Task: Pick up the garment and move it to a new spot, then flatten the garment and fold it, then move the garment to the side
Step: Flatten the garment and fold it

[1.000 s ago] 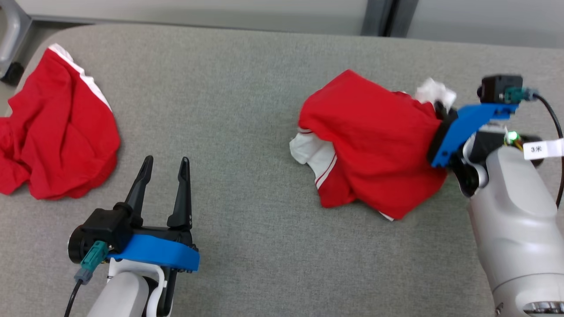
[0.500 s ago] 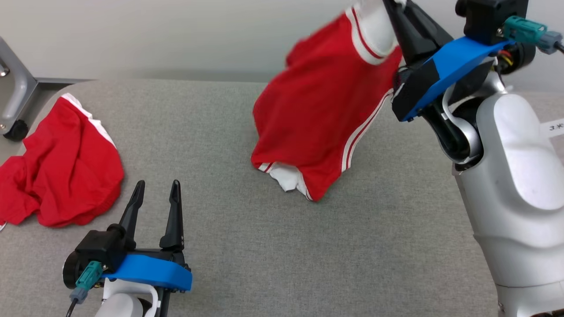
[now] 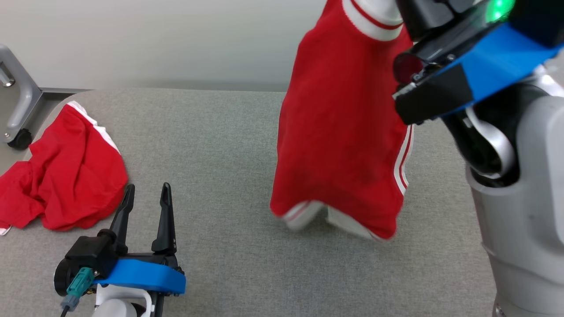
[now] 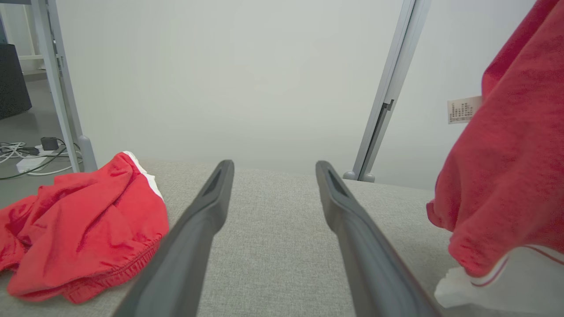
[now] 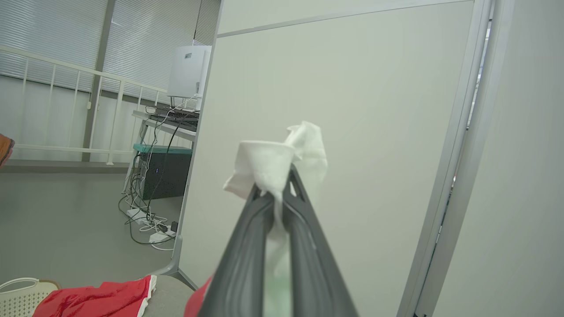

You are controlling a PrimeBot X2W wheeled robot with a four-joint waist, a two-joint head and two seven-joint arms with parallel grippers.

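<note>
Red garment [image 3: 343, 132] with white trim and 2 thin white side stripes, hanging lengthwise over the right half of the grey padded table [image 3: 220, 145]. Its upper white band is pinched by the right gripper [image 5: 282, 189], whose 2 dark fingers are pressed together on a bunched tuft of white fabric that stands out above the fingertips in the right wrist view. The garment's body falls free below the grip. Its white-edged lower hem hangs free above the table near the middle right.

The right forearm, pale grey with a blue bracket, is raised at the right edge of the head view, just beside the hanging cloth.

The left gripper [image 3: 148, 189] sits at the lower left, low over the table, its 2 fingers spread apart and holding nothing. It points toward the far edge and is well apart from the hanging garment.

A 2nd red garment [image 3: 66, 176] with a white stripe lies crumpled at the table's left end, near the left gripper but not touching it.

Behind the table stands a pale partition panel [image 5: 330, 110]. A grey frame leg on a caster [image 3: 17, 110] stands off the left corner.
</note>
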